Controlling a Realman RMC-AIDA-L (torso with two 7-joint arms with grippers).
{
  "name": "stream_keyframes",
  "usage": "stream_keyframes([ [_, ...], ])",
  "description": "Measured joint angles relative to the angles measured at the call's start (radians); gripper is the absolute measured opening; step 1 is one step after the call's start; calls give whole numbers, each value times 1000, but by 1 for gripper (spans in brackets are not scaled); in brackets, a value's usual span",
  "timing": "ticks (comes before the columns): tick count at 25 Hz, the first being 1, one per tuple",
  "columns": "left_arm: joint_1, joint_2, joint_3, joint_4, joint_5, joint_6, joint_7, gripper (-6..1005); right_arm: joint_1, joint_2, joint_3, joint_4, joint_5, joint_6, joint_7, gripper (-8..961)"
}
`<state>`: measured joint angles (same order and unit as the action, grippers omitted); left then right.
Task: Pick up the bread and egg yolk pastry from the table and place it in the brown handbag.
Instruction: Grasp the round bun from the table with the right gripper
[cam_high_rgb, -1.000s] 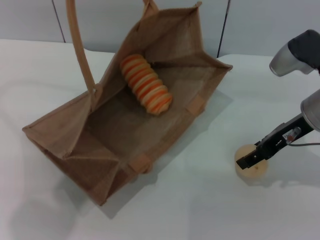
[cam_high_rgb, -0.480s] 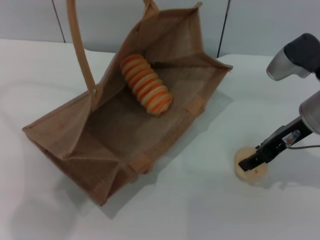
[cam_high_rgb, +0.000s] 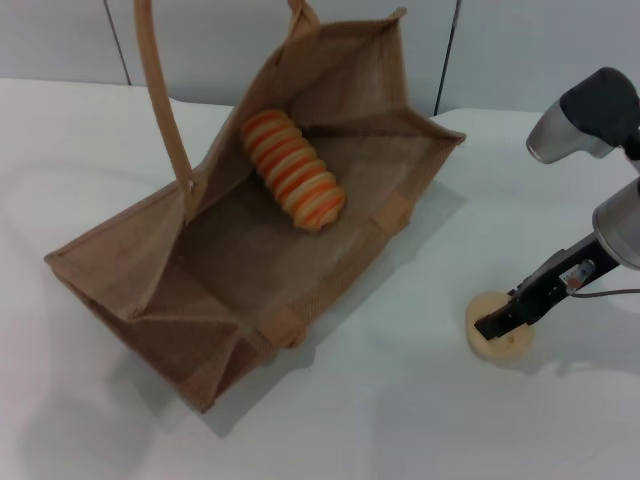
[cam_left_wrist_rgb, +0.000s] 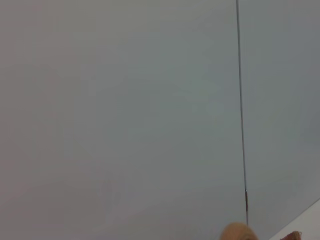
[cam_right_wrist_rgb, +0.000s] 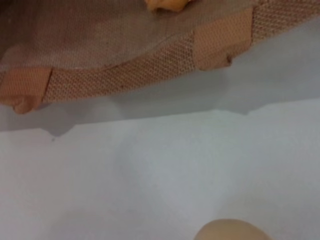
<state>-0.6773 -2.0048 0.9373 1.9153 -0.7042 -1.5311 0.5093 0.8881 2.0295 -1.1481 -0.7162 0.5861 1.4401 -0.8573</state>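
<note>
**Loaf bagged, pastry under right gripper**

The brown handbag (cam_high_rgb: 250, 250) lies open on the table (cam_high_rgb: 380, 420), the bread (cam_high_rgb: 293, 168) inside. The right gripper (cam_high_rgb: 497, 325) sits on the egg yolk pastry (cam_high_rgb: 500, 343); whether its jaws grip cannot be told. The right wrist view alone shows the bag's woven rim closely. No writing is readable.

We've got our right arm (cam_high_rgb: 600, 150) reaching in low from the right, its right gripper (cam_high_rgb: 497, 326) angled down; our left arm is out of sight.
</note>
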Motion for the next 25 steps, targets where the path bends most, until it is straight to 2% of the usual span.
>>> stream_keyframes([
  [25,-1,0,-5,1,0,-3,0,113,9,-2,9,-3,8,0,0,499],
])
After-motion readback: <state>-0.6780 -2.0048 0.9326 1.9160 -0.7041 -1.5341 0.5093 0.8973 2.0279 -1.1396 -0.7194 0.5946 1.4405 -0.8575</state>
